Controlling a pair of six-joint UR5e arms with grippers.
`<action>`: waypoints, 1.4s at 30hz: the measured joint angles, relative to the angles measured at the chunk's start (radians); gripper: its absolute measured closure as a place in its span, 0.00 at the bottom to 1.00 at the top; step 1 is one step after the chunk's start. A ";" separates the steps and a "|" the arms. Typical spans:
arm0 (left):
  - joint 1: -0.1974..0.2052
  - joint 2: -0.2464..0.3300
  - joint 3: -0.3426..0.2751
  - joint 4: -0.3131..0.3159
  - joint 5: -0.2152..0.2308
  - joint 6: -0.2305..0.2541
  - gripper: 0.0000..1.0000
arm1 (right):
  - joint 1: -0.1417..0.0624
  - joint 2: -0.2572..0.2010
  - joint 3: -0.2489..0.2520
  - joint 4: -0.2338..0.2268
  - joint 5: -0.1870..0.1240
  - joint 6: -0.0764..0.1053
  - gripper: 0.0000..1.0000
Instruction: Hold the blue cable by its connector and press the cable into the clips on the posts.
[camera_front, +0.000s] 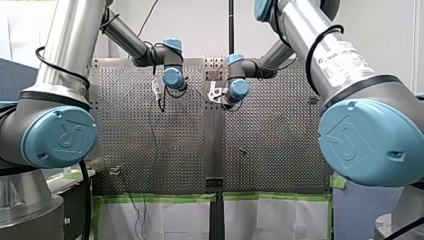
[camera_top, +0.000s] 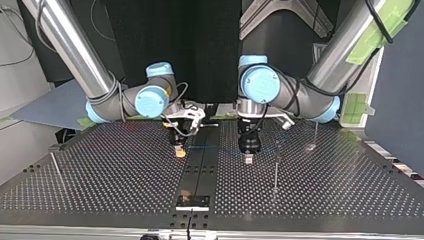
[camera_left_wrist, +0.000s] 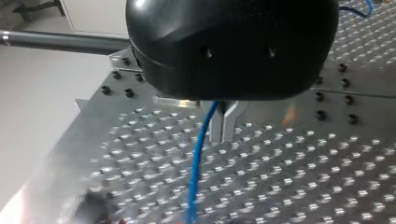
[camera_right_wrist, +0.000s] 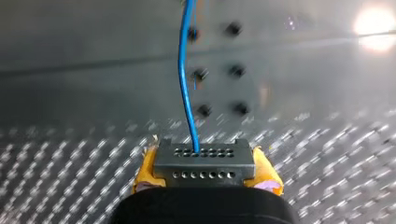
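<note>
In the right wrist view a grey connector (camera_right_wrist: 204, 169) with rows of small holes sits between the yellow pads (camera_right_wrist: 145, 169) of my right gripper (camera_right_wrist: 205, 161), which is shut on it. The blue cable (camera_right_wrist: 187, 84) rises from the connector's top. In the left wrist view my left gripper (camera_left_wrist: 223, 137) has its metal fingers (camera_left_wrist: 231, 122) pressed together on the blue cable (camera_left_wrist: 198, 154), which hangs down past them over the table. In the top view the cable (camera_top: 212, 147) runs level between my right gripper (camera_top: 179, 151) and my left gripper (camera_top: 248, 158), both just above the table's middle.
Thin posts stand on the perforated table (camera_top: 325, 190): one (camera_top: 275, 170) close to my left gripper, one (camera_top: 315, 134) further back at the top view's right, one (camera_top: 54, 164) at its far left. A small bracket (camera_top: 192, 201) sits at the near edge.
</note>
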 joint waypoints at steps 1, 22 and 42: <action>-0.008 -0.007 0.000 -0.007 -0.008 0.006 1.00 | -0.002 0.000 0.007 -0.001 0.001 0.000 1.00; -0.165 -0.170 -0.002 0.046 -0.102 -0.013 1.00 | -0.034 -0.060 0.181 -0.090 0.011 -0.008 1.00; -0.233 -0.216 -0.003 0.060 -0.132 -0.016 1.00 | -0.065 -0.123 0.370 -0.278 -0.077 0.000 1.00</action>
